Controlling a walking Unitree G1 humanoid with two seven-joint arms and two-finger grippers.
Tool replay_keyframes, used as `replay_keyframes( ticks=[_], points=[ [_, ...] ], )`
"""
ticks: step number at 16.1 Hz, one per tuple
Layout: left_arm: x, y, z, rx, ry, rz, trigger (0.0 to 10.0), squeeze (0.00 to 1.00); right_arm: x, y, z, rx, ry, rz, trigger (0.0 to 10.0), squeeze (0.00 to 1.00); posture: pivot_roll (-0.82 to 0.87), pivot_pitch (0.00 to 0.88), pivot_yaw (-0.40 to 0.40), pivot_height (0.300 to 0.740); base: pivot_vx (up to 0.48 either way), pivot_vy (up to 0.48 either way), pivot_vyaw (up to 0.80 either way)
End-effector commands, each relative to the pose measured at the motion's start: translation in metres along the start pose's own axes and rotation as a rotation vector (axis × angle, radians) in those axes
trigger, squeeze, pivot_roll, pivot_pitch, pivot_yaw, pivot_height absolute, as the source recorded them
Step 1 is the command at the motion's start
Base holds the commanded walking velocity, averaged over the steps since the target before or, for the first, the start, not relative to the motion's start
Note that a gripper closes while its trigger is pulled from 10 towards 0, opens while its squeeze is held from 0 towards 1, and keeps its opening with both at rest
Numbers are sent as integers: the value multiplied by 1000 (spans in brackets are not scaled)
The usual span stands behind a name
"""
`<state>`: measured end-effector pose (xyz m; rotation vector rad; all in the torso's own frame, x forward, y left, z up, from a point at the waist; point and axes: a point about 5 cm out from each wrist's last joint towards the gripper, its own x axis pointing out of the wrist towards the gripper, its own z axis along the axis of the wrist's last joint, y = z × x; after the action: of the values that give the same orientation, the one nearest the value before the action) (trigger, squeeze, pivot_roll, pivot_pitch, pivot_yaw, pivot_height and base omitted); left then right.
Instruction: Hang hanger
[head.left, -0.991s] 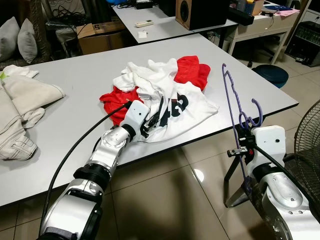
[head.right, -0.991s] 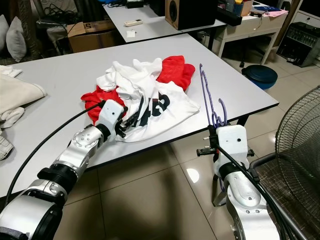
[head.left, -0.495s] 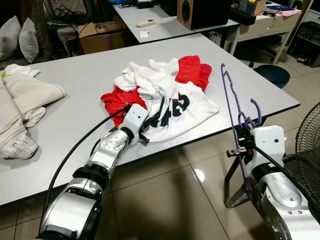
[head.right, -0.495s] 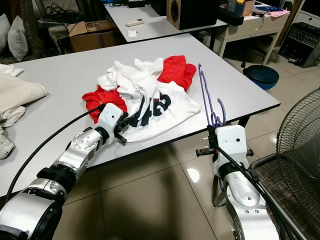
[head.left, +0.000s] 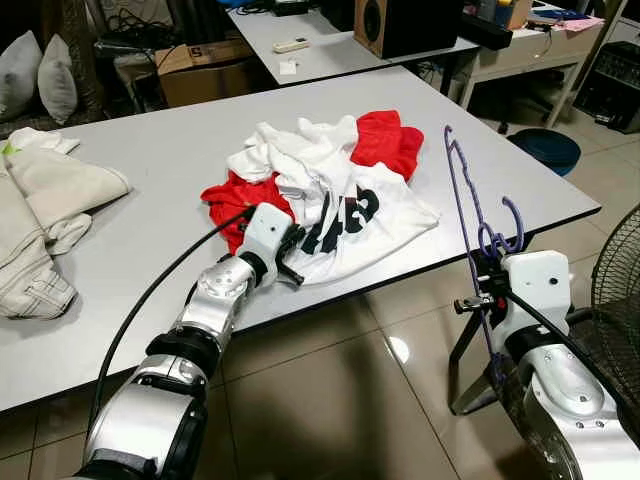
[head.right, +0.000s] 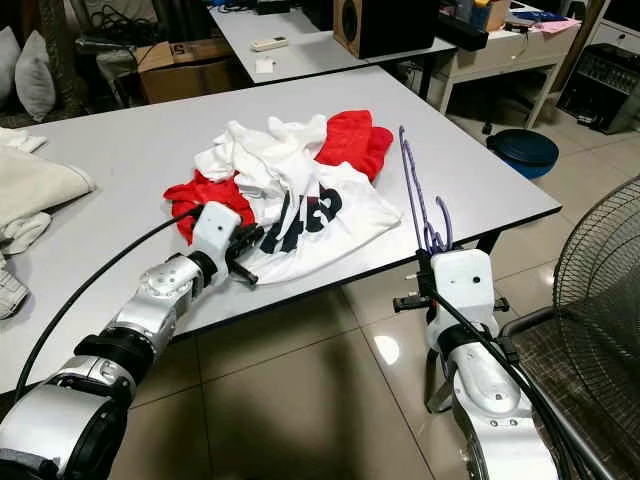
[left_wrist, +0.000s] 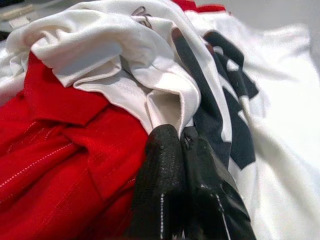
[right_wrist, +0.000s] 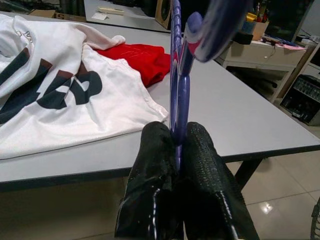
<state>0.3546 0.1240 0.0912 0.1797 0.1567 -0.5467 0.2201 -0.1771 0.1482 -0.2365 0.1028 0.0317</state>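
Left gripper (left_wrist: 181, 137): fingers pressed together, tips touching red-and-white jersey (head.left: 330, 185) heaped on grey table (head.left: 160, 160). Right gripper (right_wrist: 175, 137): clamped on purple hanger (head.left: 468, 215), held upright just beside table's right edge.

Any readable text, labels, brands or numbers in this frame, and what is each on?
Black print on the white shirt: large characters, folded and partly hidden, not readable for certain.
Cardboard box behind the table: a dark mark, too small to read.
Nothing else legible.
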Motion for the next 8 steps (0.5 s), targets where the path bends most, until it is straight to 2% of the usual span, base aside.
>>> replay_keyframes(
  ticks=[1, 2, 3, 6, 7, 8],
  points=[
    [3, 4, 11, -26, -33, -4, 0, 0, 2, 0, 1, -3, -12, -9, 10000, 0, -113, 0, 77, 740, 0, 0, 0],
    [3, 5, 16, -82, -65, -18, 0, 0, 2, 1, 1, -4, -12, -12, 10000, 0, -114, 0, 79, 740, 0, 0, 0],
    [3, 8, 27, -184, -134, -47, 0, 0, 1, 1, 0, -4, -13, -17, 10000, 0, -115, 0, 81, 740, 0, 0, 0],
    [3, 15, 43, -287, -215, -68, 0, 0, 1, 0, 0, -5, -14, -25, 10000, 0, -115, 0, 86, 740, 0, 0, 0],
    [2, 33, 70, -495, -347, -19, 0, 0, 1, -1, 0, -4, -16, -32, 10000, 0, -112, 0, 87, 740, 0, 0, 0],
    [1, 43, 83, -584, -408, 6, 0, 0, 1, 0, -1, -3, -17, -33, 10000, 0, -111, 0, 90, 740, 0, 0, 0]
  ],
)
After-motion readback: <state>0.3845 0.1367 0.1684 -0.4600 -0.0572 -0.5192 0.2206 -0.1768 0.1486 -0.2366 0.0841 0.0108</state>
